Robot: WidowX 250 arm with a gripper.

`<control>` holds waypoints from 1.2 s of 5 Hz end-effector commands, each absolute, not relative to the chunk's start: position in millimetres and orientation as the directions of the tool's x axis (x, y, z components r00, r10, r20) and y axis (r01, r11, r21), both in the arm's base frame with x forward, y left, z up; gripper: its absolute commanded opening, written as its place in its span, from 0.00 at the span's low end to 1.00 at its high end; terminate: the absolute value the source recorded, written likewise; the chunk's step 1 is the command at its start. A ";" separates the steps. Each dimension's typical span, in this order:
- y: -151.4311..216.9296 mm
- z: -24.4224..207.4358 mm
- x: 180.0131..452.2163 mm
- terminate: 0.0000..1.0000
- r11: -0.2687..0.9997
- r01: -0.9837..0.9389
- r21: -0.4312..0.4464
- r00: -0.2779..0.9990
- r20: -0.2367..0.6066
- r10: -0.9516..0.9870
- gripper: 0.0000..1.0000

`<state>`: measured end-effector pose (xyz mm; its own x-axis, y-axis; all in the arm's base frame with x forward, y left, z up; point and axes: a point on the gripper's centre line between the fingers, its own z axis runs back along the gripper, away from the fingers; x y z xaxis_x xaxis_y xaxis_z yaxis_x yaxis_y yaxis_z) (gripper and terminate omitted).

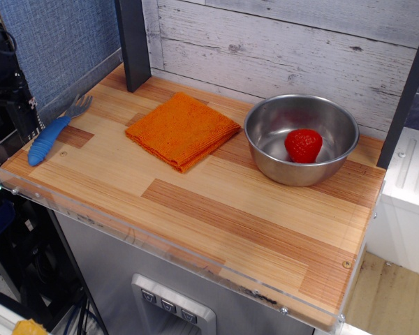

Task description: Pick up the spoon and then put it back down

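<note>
The spoon [50, 135] lies flat on the wooden board [216, 209] near its far left edge. Its thick blue handle points toward the front left and its grey pronged head [79, 105] toward the back. A dark shape at the left edge of the frame looks like my gripper [5, 80]. It is beyond the board's left side, apart from the spoon and level with or above it. Its fingers are not clearly visible, and nothing shows in its hold.
A folded orange cloth [182, 130] lies at the board's back middle. A steel bowl [302, 139] holding a red strawberry [304, 145] stands at the back right. A dark post [133, 43] rises at the back left. A clear plastic lip [28, 192] lines the front and left edges.
</note>
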<state>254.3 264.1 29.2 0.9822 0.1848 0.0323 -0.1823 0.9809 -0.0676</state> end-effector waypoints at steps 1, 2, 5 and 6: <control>266.5 104.4 254.9 0.00 0.980 -0.197 0.020 0.963 0.192 0.189 1.00; 267.0 125.1 260.6 0.00 0.981 -0.191 0.020 0.962 0.202 0.183 1.00; 238.7 58.6 298.0 0.00 0.996 -0.083 0.038 0.996 -0.018 0.084 1.00; 233.8 36.2 298.4 0.00 0.996 -0.070 0.048 0.995 -0.065 0.073 1.00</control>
<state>299.5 233.1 20.6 0.9921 0.0791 -0.0974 -0.0768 0.9967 0.0265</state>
